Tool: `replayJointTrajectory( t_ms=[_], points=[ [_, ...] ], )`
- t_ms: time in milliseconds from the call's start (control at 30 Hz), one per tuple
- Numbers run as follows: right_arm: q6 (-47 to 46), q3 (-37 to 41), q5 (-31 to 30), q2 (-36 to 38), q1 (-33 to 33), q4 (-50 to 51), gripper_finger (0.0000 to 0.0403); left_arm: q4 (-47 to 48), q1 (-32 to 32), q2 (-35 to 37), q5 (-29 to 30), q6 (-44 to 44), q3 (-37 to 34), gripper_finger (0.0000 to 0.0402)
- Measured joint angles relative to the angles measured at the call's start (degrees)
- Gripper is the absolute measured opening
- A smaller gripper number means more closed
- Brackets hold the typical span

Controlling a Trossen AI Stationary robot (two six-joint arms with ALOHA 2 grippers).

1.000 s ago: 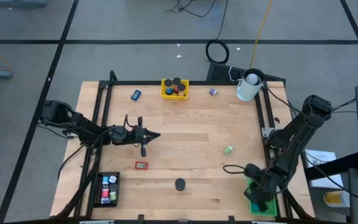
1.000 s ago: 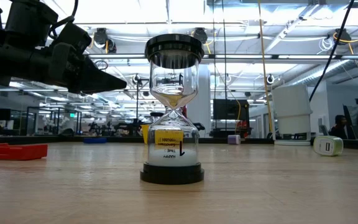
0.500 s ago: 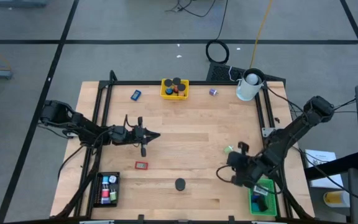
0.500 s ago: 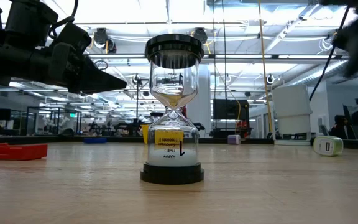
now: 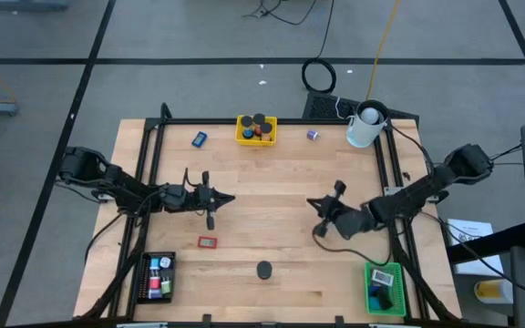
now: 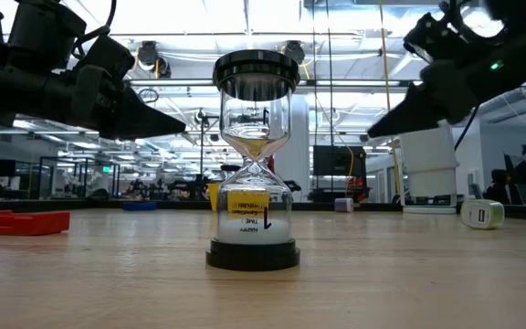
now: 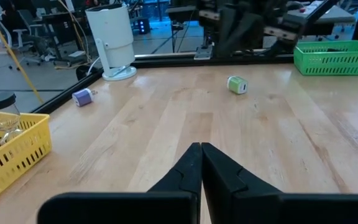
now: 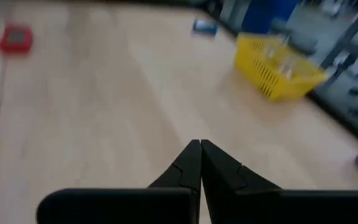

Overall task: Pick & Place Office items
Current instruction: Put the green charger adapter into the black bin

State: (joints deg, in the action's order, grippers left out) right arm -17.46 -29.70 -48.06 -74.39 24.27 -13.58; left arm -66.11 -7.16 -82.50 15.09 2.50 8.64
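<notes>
Hovering over the right half of the table (image 5: 272, 228), the right gripper (image 5: 313, 204) has its jaws clenched on nothing, tips pressed together in its wrist view (image 8: 195, 149). The left gripper (image 5: 229, 199) hangs at mid-left, likewise pinched shut and empty (image 7: 196, 151).

My worry is those closed jaws: if the right arm drops toward an item without spreading first, the tips would likely knock the piece across the wood instead of straddling it. The green-and-white block (image 7: 236, 84) looks round-sided and could roll off if nudged. It shows from the left wrist and in the low view, near the right arm's dark bulk; from above that arm seems to cover it, so I cannot say how it sits under the right jaws. Both arms point inward toward each other, so a reach past centre risks a bump.

Other loose items sit well apart from either gripper: the red block (image 5: 208, 242) lies just nearer the front than the left gripper, the hourglass (image 5: 263, 270) stands near the front edge, the blue block (image 5: 199, 138) and purple block (image 5: 313, 135) lie along the far side, flanking the yellow tray (image 5: 242, 137). The green tray (image 5: 370, 292) and black tray (image 5: 144, 278) at the front corners already hold pieces.
</notes>
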Motion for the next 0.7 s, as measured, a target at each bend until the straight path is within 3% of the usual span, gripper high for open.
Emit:
replayJointTrajectory(
  t_ms=[133, 267, 433, 700],
  points=[
    [10.4, 6.2, 0.1, 0.0, -4.1, -20.5, 0.0001, 0.8, 0.0, 0.0, -0.1, -4.8, 0.8, 0.0024],
    [15.2, 9.4, 0.6, 0.0, -6.7, -29.3, 0.0000, 5.5, 0.0, 0.0, -0.9, -6.1, 3.4, 0.0027],
    [12.4, 8.6, 5.1, 0.0, -7.5, -22.3, 0.0001, 13.7, 0.0, 0.0, -0.1, -3.1, 7.0, 0.0011],
    [3.8, 4.6, 6.7, 2.3, -7.4, -3.3, 0.0032, 15.6, 0.0, 0.0, 1.1, -3.0, 7.7, 0.0019]
  ],
)
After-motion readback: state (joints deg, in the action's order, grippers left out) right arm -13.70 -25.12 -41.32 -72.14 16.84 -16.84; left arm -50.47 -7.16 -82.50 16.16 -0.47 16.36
